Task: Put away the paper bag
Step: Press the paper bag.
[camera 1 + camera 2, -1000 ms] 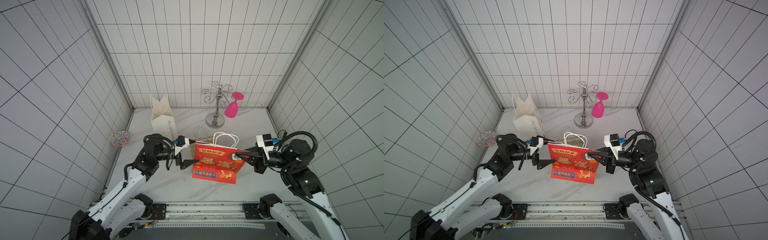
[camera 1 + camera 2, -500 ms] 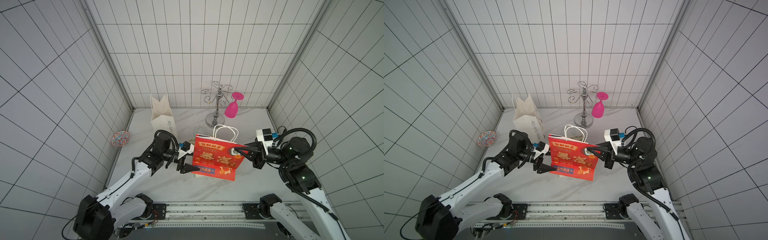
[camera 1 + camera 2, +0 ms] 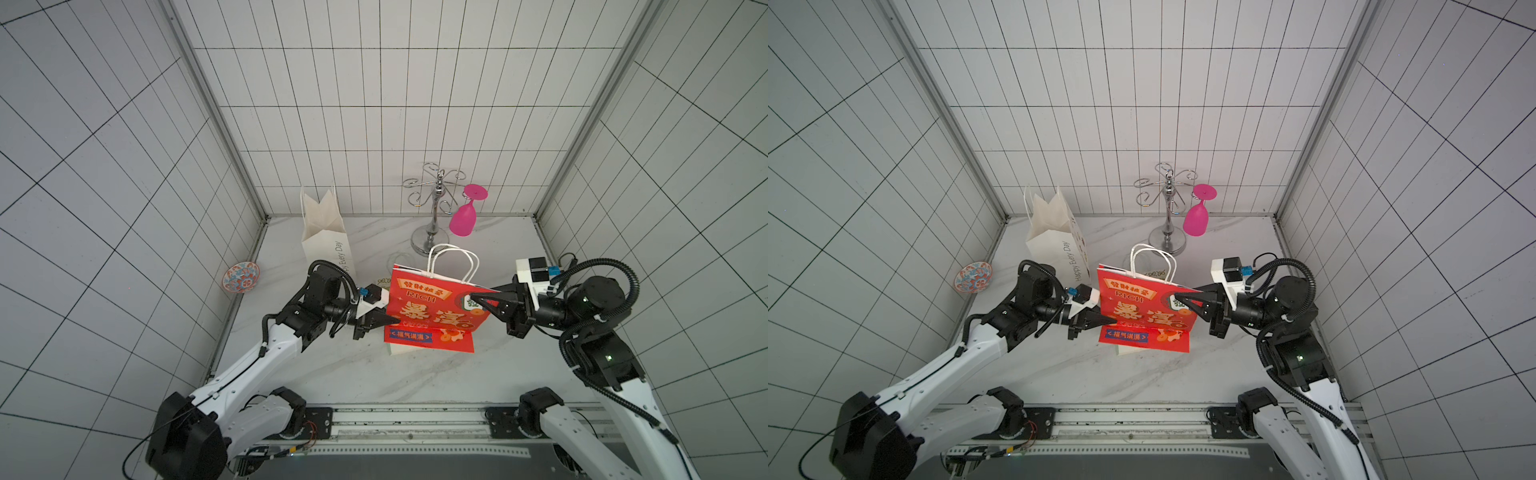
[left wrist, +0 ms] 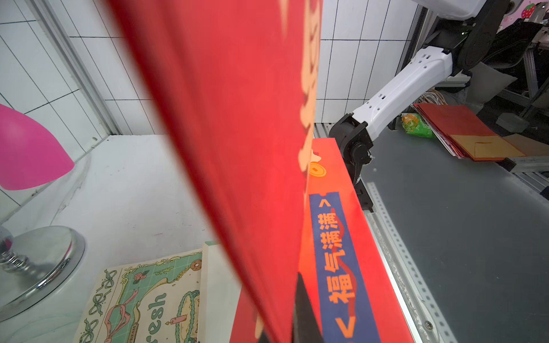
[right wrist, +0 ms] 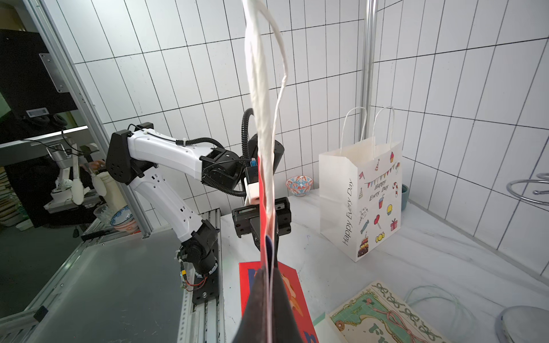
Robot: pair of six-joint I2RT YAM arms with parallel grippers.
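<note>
Between both jaws, each clamped on a side edge, the flat red paper bag (image 3: 432,316) is held upright, likely to hold it collapsed for stowing.

ref: held bag (image 3: 432,309) | behind: rack (image 3: 435,212), glass (image 3: 462,219) hanging on it | behind-left: upright bag (image 3: 328,245) | far left: bowl (image 3: 241,277) | just behind, on worktop (image 3: 332,374): flat bag (image 4: 142,297)

The flat red paper bag (image 3: 432,316) with gold lettering stands upright over the middle of the white marble worktop (image 3: 332,374), white twisted-cord handles (image 5: 259,89) uppermost, its blue-labelled bottom flap bent toward the front.
</note>
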